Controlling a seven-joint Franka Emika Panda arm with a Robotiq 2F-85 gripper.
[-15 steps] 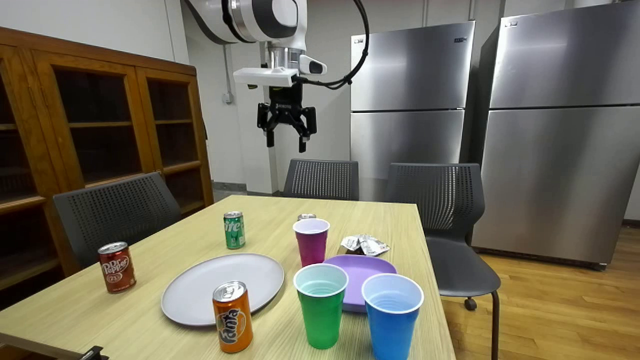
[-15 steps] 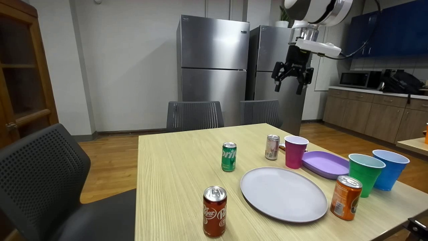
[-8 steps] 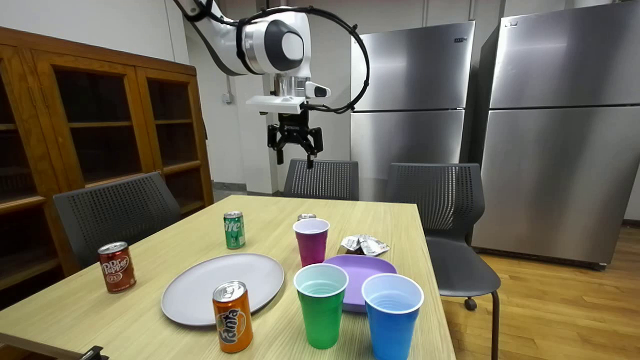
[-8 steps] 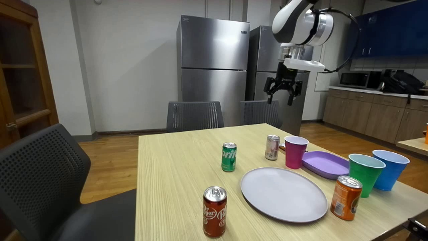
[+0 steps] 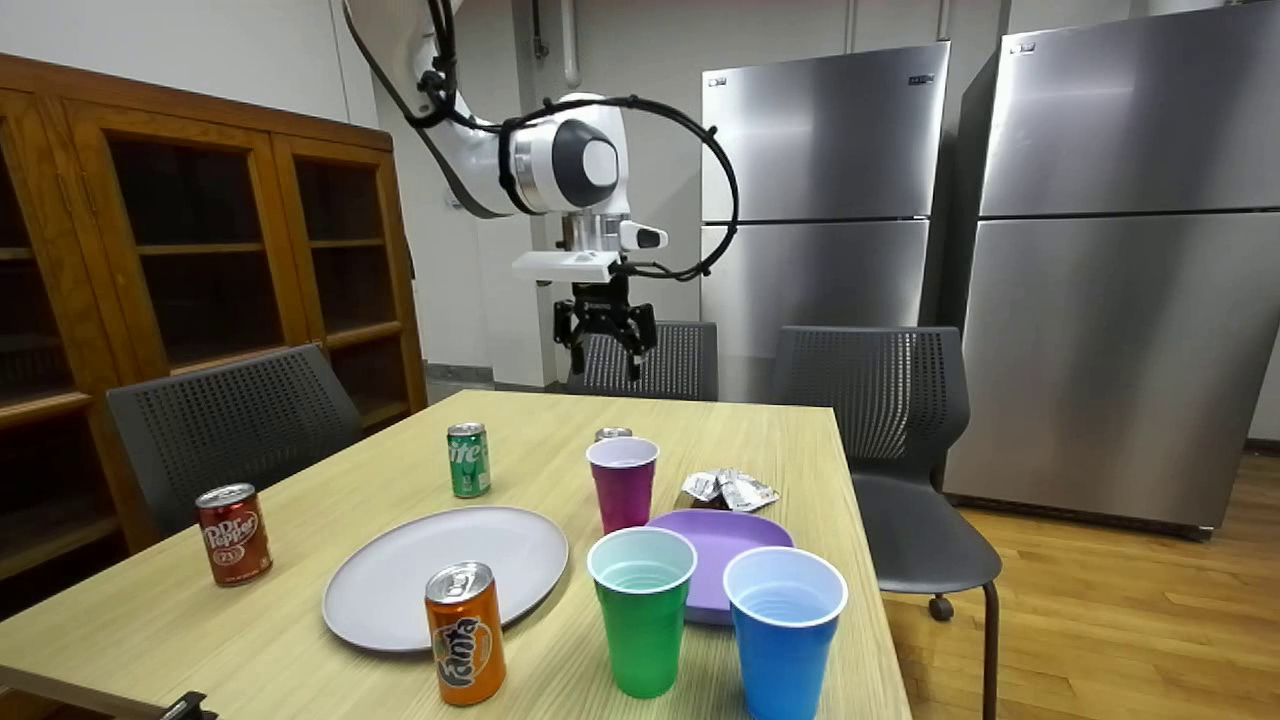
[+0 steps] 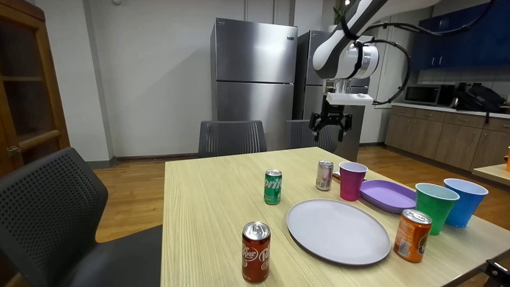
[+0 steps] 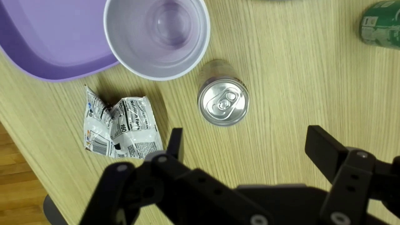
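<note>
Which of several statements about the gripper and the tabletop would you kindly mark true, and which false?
1. The gripper grips the pale can. False: the gripper is open and holds nothing; the pale can stands on the table.
2. The magenta cup stands beside the purple tray. True.
3. The Fanta can rests on the gray plate. False: the Fanta can stands beside the gray plate.
4. The Dr Pepper can stands upright. True.
</note>
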